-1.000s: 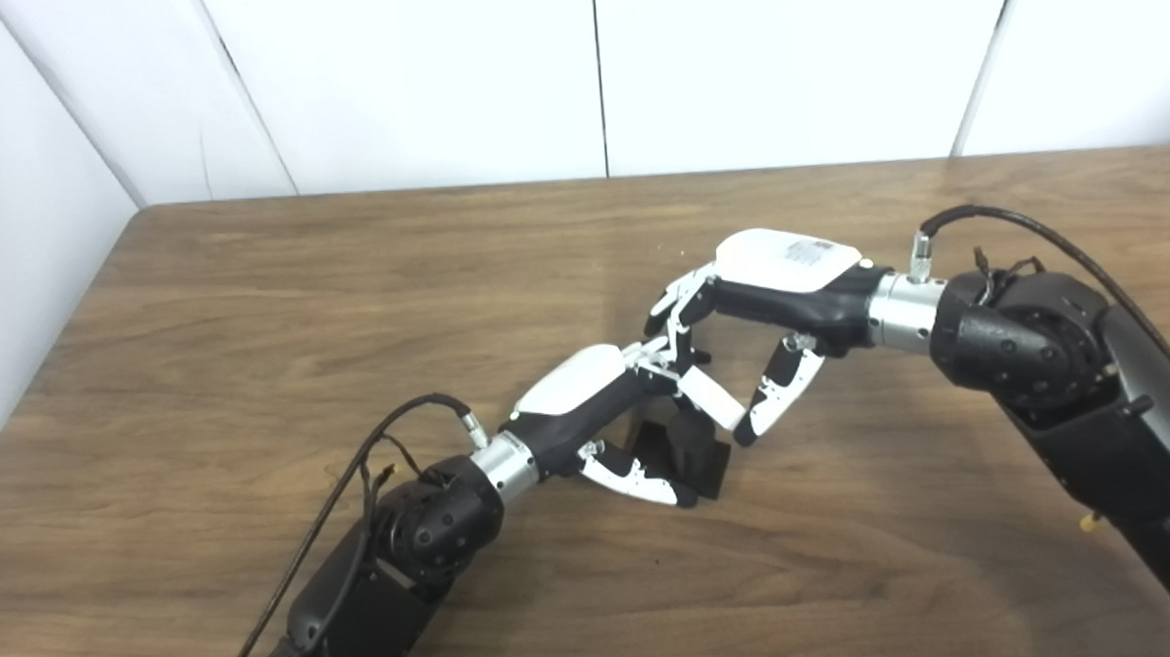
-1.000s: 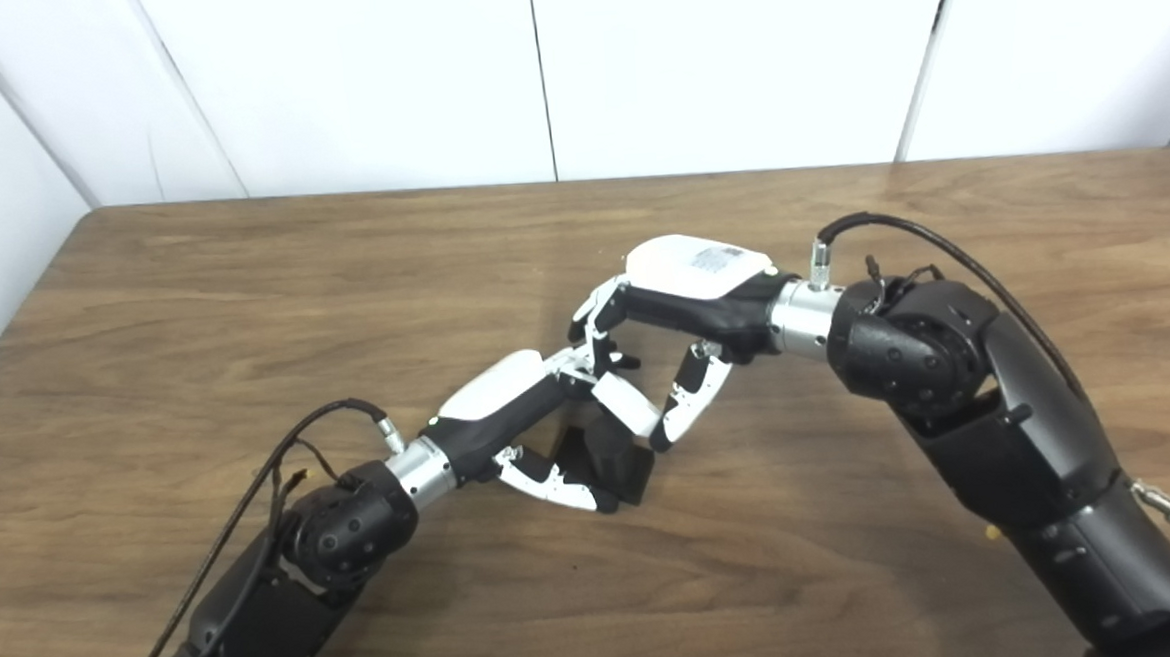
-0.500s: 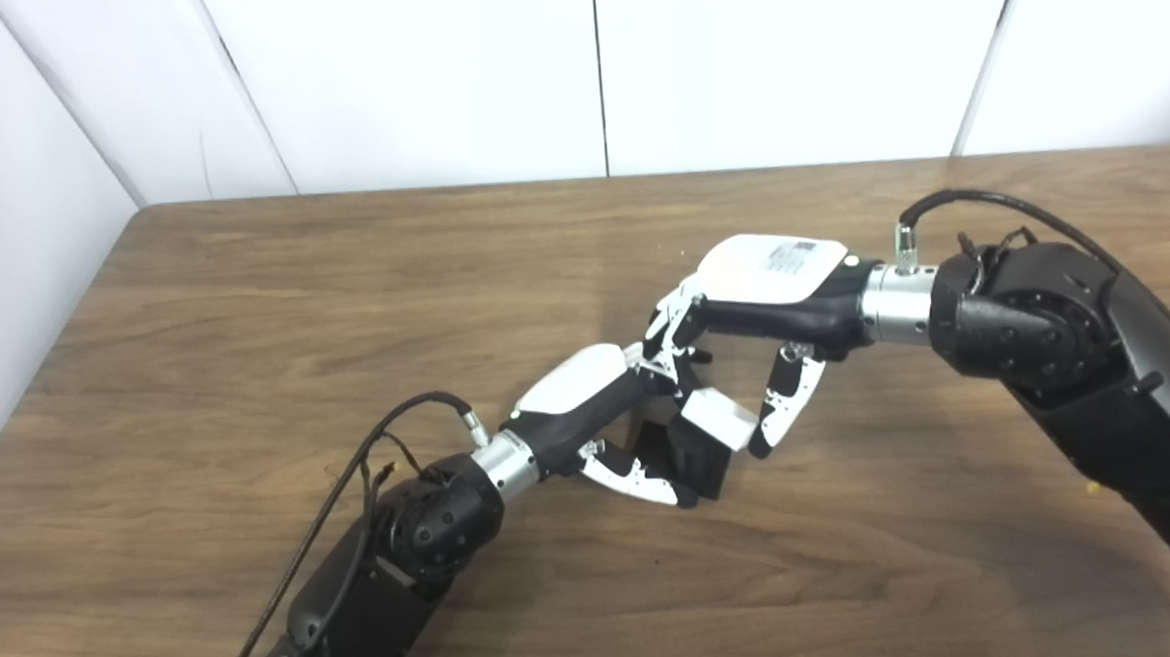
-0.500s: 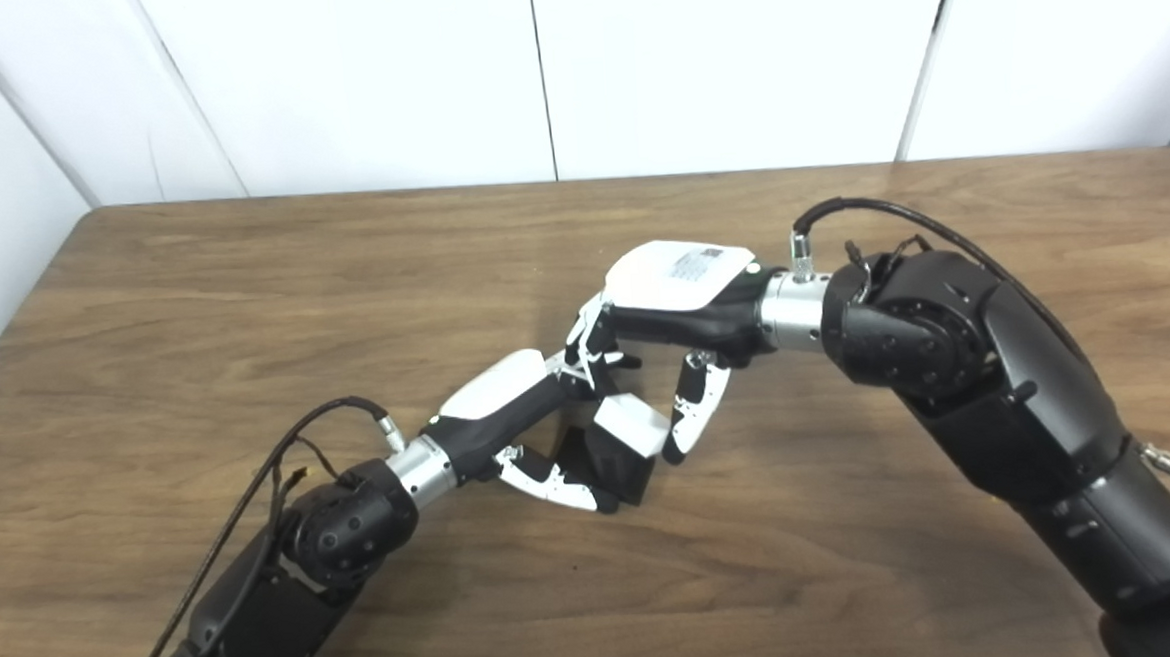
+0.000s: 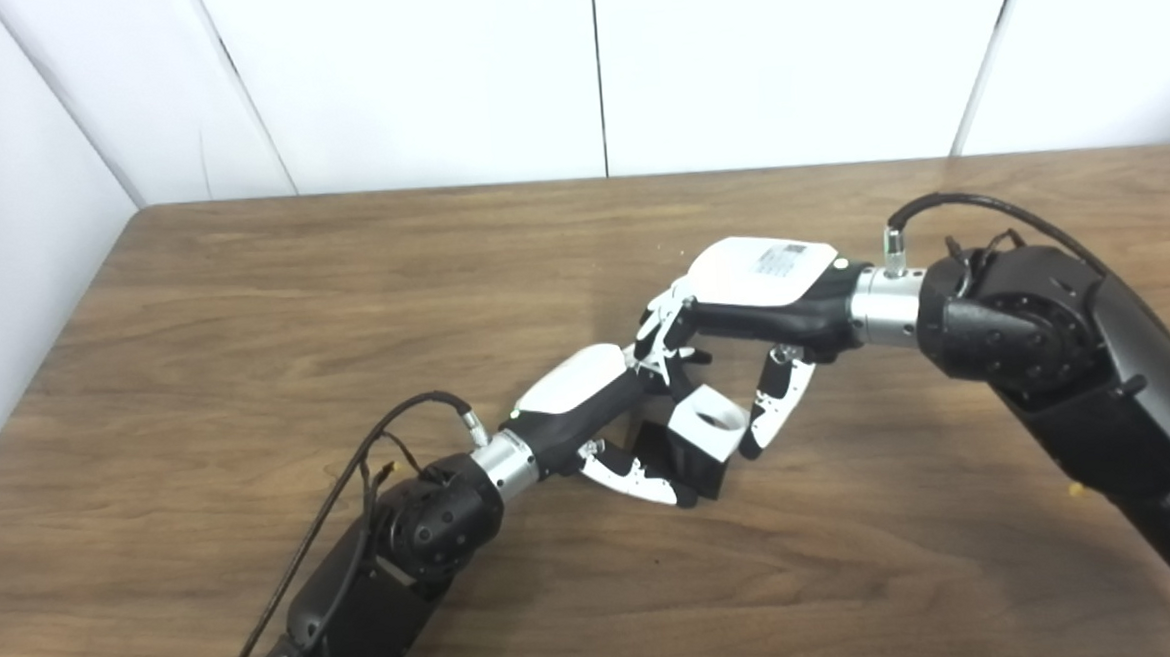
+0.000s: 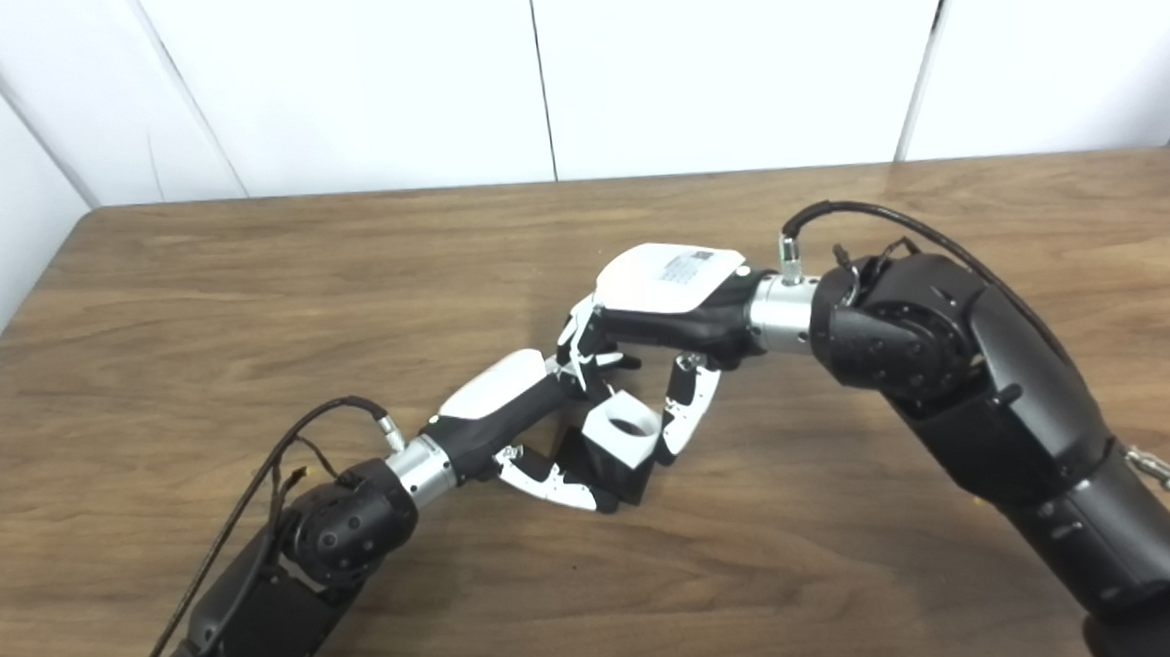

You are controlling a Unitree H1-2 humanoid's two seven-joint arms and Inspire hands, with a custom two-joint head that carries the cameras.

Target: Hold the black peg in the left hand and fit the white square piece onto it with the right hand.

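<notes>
Near the table's middle, my left hand (image 5: 604, 408) is shut on the black peg (image 5: 694, 463), whose block base rests on the wood. The white square piece (image 5: 707, 422) is held tilted at the top of the peg, not yet seated on it, its round hole facing up. My right hand (image 5: 744, 310) reaches in from the right and is shut on the white piece, fingers above it and thumb (image 5: 772, 414) against its right side. The same grouping shows in the right eye view: white piece (image 6: 625, 429), peg (image 6: 621, 472). Whether the peg's tip is inside the hole is hidden.
The brown wooden table (image 5: 243, 306) meets white wall panels (image 5: 591, 68) at the back and left. Cables loop off both wrists (image 5: 419, 407).
My right hand has shifted left, turning the white piece so its hole shows, still tilted and not yet seated on the peg. The left hand has stayed still.
</notes>
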